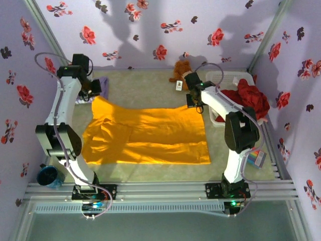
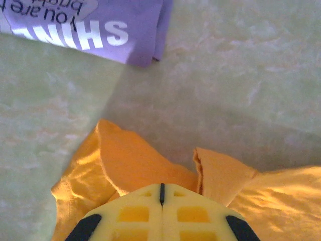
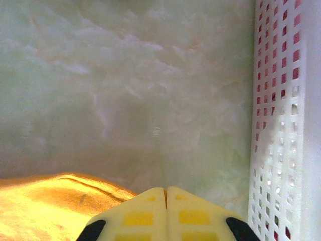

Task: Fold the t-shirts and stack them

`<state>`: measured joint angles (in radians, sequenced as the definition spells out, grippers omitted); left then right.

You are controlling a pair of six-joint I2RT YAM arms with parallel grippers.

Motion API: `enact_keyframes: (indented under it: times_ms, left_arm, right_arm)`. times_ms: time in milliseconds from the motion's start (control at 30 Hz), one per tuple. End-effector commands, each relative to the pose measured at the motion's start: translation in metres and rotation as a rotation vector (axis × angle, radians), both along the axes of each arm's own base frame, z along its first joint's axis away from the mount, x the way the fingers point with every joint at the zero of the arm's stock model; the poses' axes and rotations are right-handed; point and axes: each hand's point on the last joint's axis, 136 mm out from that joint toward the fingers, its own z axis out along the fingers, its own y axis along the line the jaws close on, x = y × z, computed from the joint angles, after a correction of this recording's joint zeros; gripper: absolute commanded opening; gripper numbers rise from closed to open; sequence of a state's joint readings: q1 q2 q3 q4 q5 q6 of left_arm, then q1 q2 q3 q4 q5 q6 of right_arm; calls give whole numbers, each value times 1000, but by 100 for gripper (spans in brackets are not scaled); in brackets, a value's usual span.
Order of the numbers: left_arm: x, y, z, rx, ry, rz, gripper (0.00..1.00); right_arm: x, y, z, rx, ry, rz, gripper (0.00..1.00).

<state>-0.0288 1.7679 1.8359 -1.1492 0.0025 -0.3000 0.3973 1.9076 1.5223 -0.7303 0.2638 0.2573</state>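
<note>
The orange-yellow t-shirt (image 1: 145, 136) lies spread wide over the middle of the pale green table (image 1: 150, 83), wrinkled, its long side running left to right. Its far left corner is bunched into raised folds (image 2: 125, 160) around the tip of the left gripper (image 2: 161, 193), whose yellow fingers (image 2: 135, 213) are pressed together with the cloth rising on both sides, so it looks pinched between them. At the far right corner, the right gripper (image 3: 166, 193) also has its fingers (image 3: 195, 218) closed to a thin seam. The shirt's edge (image 3: 60, 201) reaches its left finger, but I cannot tell whether any cloth is caught.

The lavender t-shirt (image 2: 100, 25) lies folded just beyond the left gripper (image 1: 94, 95), white lettering up, apart from the orange one.

The white slatted basket (image 3: 281, 125) stands just to the right of the right gripper (image 1: 199, 106), with red cloth (image 1: 251, 98) heaped in it. A brown plush toy (image 1: 181, 70) sits by the far wall. A blue cup (image 1: 47, 175) stands near the left arm's base.
</note>
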Motion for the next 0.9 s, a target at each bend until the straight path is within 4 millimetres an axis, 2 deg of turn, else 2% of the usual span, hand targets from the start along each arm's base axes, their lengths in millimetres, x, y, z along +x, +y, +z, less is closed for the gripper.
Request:
enact_keyframes:
  times_ms: [0, 167, 467, 700, 867]
  left_arm:
    - [0, 6, 11, 9, 11, -21, 0]
    - [-10, 11, 17, 16, 11, -23, 0]
    - [-53, 10, 11, 6, 39, -24, 0]
    - [-92, 7, -6, -20, 77, -12, 0]
    - [-121, 4, -23, -44, 113, 1, 0]
  right_arm:
    - [0, -11, -1, -49, 17, 0, 0]
    - [-11, -12, 3, -24, 5, -5, 0]
    - [-41, -14, 5, 28, 26, -5, 0]
    - [-77, -21, 1, 0, 81, -3, 0]
    - [-105, -28, -10, -11, 109, -21, 0]
